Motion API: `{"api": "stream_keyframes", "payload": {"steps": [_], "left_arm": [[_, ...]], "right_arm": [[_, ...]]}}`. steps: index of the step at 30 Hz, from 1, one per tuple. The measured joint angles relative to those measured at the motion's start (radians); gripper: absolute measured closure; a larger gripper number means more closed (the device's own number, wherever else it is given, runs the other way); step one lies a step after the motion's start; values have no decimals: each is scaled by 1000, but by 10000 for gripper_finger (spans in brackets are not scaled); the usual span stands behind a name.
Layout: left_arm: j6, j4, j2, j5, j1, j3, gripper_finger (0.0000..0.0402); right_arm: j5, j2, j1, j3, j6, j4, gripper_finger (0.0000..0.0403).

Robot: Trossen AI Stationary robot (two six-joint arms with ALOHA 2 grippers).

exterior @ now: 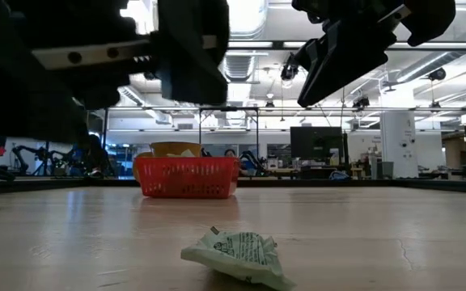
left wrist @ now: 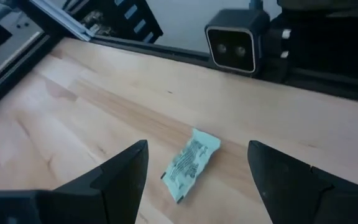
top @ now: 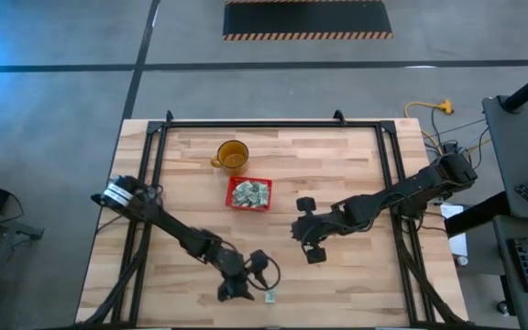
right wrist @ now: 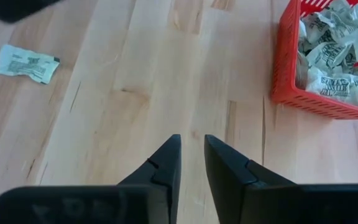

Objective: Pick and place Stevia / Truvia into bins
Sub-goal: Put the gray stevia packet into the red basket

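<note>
The left pincer [left wrist: 194,171] hovered with its fingers wide apart over one loose sachet [left wrist: 191,163] — pale green and white, printed, slightly crumpled — lying flat on the counter [top: 356,174] near its front edge. Farther back, the red basket [top: 248,193] held a heap of like sachets, and the right pincer [right wrist: 192,163], nearly together and empty, hung beside it.

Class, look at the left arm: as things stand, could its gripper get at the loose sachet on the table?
Probably yes: the left gripper hangs open over the sachet, which lies alone on bare table; nothing blocks it.
</note>
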State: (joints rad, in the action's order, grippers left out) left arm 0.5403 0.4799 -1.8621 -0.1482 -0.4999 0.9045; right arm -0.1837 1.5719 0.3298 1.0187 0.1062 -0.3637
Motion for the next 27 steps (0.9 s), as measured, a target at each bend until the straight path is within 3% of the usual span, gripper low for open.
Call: {"api": "stream_keyframes", "payload": {"steps": [14, 27], "left_arm": [[-7, -68, -129, -1, 12, 111, 143], [-71, -104, -152, -25, 42, 127, 143]], "right_arm": [[1, 0, 0, 0, 19, 0, 344], [1, 0, 0, 0, 52, 0, 344]]}}
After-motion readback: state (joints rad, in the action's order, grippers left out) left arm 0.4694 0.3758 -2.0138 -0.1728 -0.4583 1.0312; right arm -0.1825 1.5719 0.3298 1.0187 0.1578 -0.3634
